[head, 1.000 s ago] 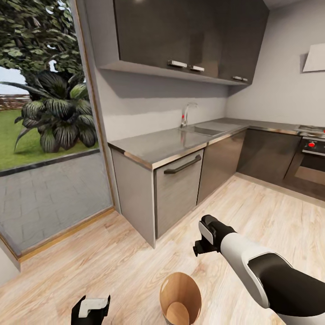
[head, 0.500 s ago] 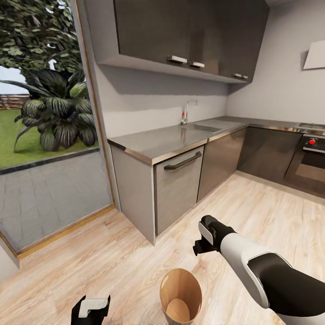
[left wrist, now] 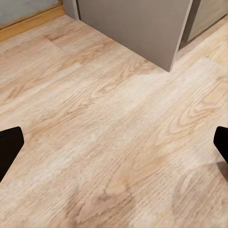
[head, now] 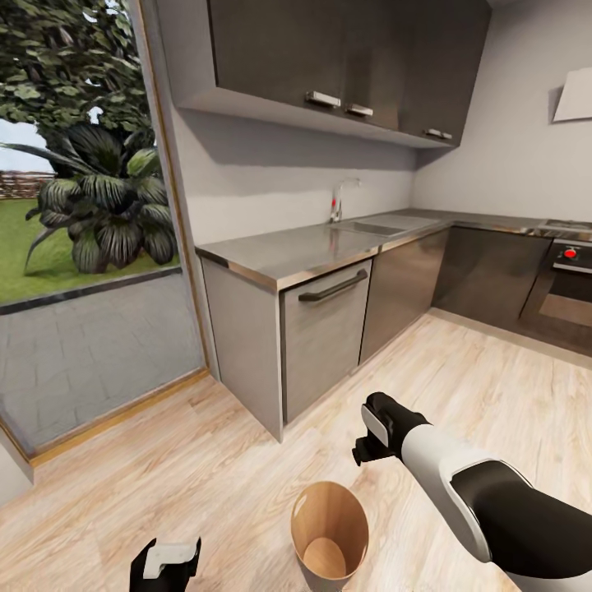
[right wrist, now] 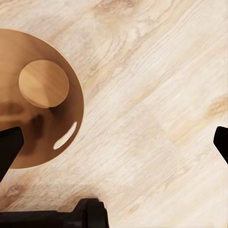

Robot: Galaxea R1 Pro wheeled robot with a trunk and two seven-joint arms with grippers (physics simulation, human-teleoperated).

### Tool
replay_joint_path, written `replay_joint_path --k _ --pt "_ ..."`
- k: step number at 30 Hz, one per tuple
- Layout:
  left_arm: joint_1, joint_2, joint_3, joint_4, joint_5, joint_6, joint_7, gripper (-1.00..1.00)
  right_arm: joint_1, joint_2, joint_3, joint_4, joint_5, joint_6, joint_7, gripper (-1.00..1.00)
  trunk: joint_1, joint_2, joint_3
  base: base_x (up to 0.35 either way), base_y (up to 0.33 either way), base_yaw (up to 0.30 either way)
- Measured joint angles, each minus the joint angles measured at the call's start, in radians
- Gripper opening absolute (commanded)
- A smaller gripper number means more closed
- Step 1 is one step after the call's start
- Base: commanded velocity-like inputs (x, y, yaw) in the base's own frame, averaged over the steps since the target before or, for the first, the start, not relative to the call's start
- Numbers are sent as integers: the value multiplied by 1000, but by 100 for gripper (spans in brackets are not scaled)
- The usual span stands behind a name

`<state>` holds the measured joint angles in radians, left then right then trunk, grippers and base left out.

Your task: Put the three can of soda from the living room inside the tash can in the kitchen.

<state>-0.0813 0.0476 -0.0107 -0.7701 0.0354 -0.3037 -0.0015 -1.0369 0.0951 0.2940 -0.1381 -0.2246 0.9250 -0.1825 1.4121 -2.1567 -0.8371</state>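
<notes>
Camera nearer bin — right gripper | wide open, empty

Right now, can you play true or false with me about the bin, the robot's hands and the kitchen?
1. The wooden bin stands on the floor. True.
2. There is a soda can inside the bin. False: its wooden bottom shows bare.
3. The right gripper is holding a can. False: its fingers are apart with nothing between them.
4. The left gripper is open. True.
5. The tap is on the counter. True.
6. The bin is lying on its side. False: it stands upright.
</notes>
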Motion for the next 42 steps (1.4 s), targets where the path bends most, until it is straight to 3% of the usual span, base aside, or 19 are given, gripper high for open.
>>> replay_joint_path --k 42 --pt "0 0 -2 13 -1 1 0 100 0 3 14 3 -1 -23 0 100 161 -294 -132 0 0 0"
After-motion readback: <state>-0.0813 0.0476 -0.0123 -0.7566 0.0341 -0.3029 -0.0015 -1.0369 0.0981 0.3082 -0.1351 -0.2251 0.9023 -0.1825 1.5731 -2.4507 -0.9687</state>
